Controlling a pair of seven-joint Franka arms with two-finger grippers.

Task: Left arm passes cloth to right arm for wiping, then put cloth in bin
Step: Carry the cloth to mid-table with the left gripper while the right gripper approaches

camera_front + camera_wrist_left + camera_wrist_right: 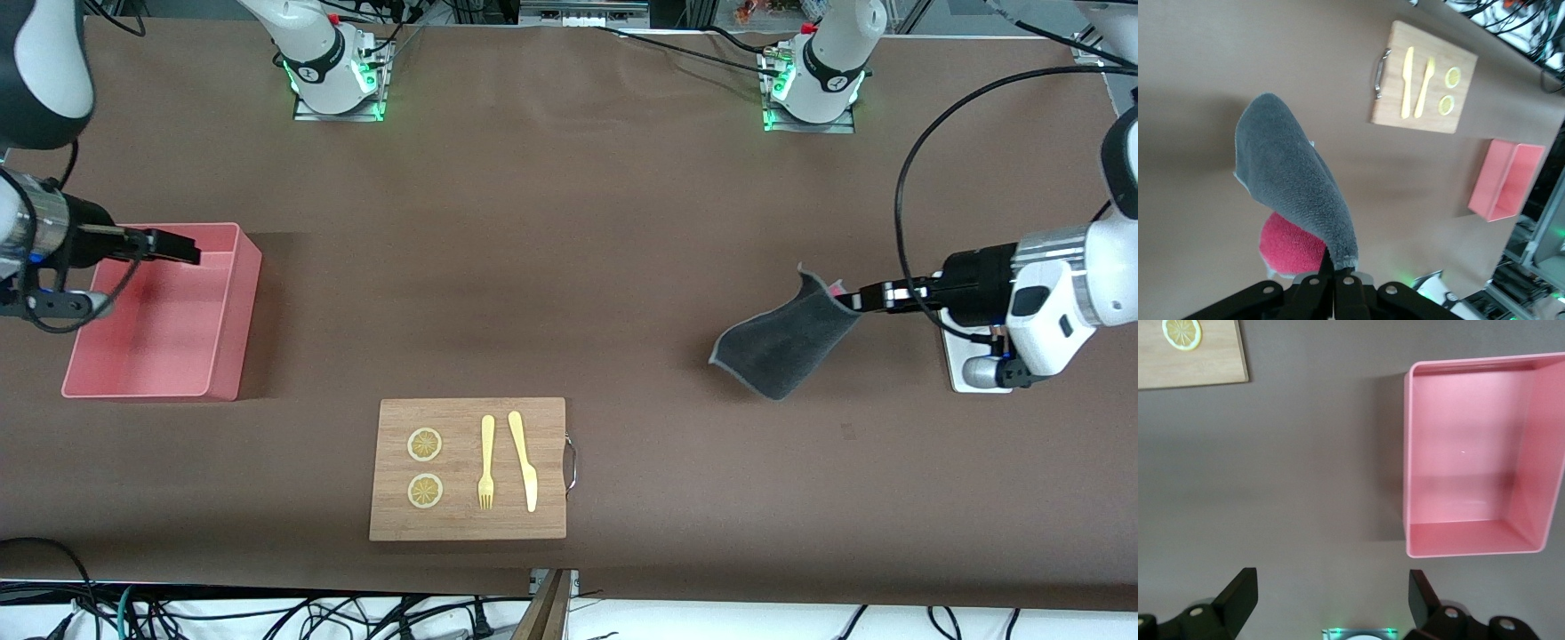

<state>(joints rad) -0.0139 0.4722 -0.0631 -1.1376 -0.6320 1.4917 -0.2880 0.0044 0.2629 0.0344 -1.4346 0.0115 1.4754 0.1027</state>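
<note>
The fingers of the left gripper (855, 300) pinch one edge of the cloth (782, 345), which hangs above the desk (569, 267) at the left arm's end. The right gripper (169, 246) is moving by the pink bin (227, 356), fingers spread wide and empty. The handover seems barely begun; next both grippers must meet over mid-desk.

- Cloth (787, 342): dark grey, pink-red reverse, hanging lifted off the surface from the left claw (855, 300), toward the left arm's end.
- Bin (233, 320): pink rectangular tub, upright, empty, at the right arm's end.
</note>
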